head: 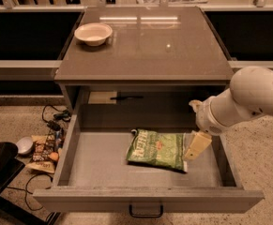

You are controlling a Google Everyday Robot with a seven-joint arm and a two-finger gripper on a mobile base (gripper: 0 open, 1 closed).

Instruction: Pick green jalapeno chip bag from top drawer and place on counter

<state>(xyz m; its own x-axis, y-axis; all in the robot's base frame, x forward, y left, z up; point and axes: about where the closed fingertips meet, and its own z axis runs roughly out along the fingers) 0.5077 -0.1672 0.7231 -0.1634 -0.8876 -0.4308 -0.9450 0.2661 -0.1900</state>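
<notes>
Bag (157, 149) is lying flat in drawer (98, 161); claw (197, 146), hanging at its right edge, spread unclear, should be pinching low.

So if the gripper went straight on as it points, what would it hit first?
Probably the right edge of the green jalapeno chip bag; the gripper points down at it over the top drawer, depth unclear.

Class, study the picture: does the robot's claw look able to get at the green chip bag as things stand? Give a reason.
Probably yes. The top drawer is open, the green jalapeno chip bag lies uncovered on its floor, and the claw hangs right beside the bag's edge.
</notes>
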